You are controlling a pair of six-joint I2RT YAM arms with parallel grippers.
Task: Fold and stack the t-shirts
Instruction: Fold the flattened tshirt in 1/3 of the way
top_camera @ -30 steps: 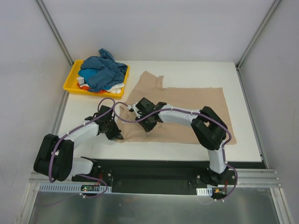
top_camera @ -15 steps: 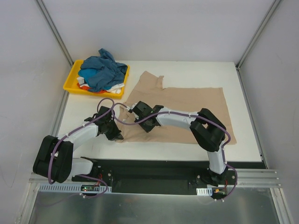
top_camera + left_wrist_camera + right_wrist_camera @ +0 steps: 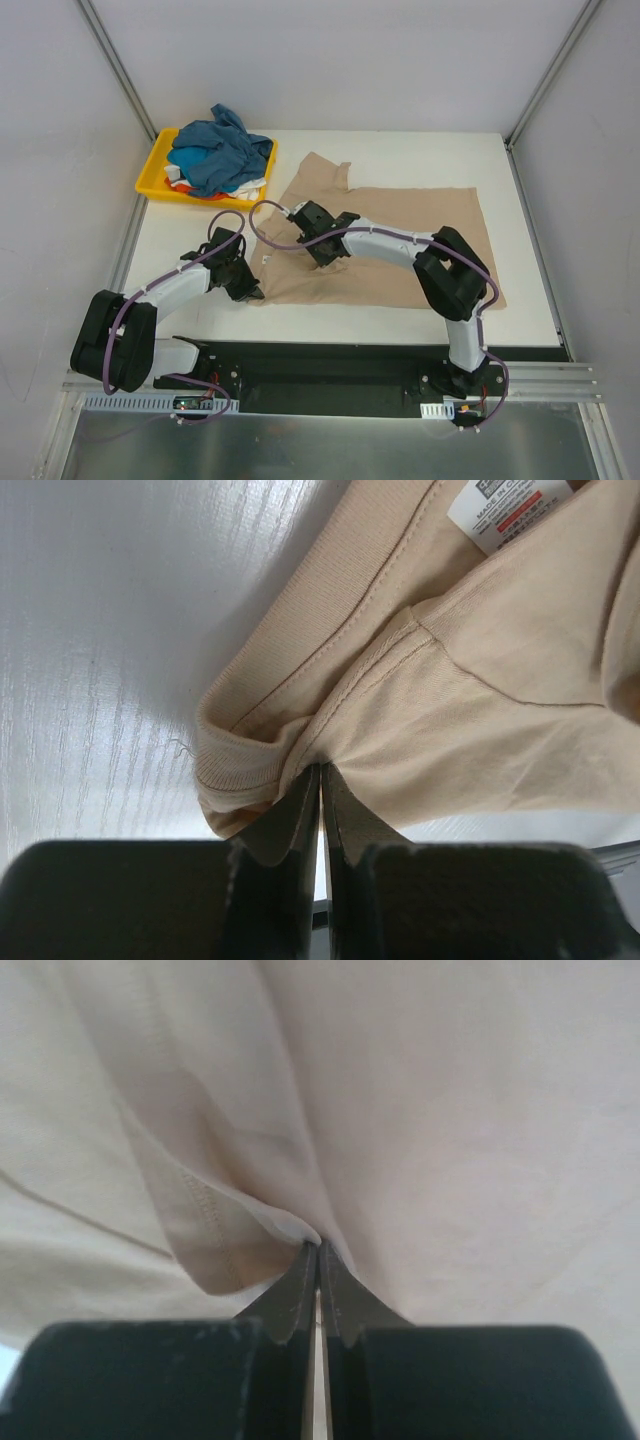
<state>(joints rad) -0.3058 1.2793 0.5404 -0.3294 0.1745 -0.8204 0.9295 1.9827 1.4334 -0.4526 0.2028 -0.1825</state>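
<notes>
The left gripper is pinched closed on the beige shirt, its tips meeting on a bunched bit of the ribbed collar just below the white label. The bite is shallow: only a small lip of cloth sits between the tips. The right gripper is likewise closed on the shirt. It holds a narrow ridge of cloth with a stitched hem beside it, again at the very tips.

From above, both grips are on the shirt's left part, the left one at the near-left edge and the right one a little further in and back. The rest of the shirt lies spread flat to the right on the table, with one sleeve pointing toward the back. The teal shirt is heaped in the yellow tray at the back left, over white and orange cloth, well apart from both arms.

The main risk, as I judge it, is a slip. With so little cloth in either pinch, a quick pull could drag the collar or the ridge free and drop the fold halfway. The two holds are close together, so lifting them unevenly could twist the cloth and leave a skewed crease. The right arm also lies low across the spread shirt and could drag or wrinkle it as it moves.
</notes>
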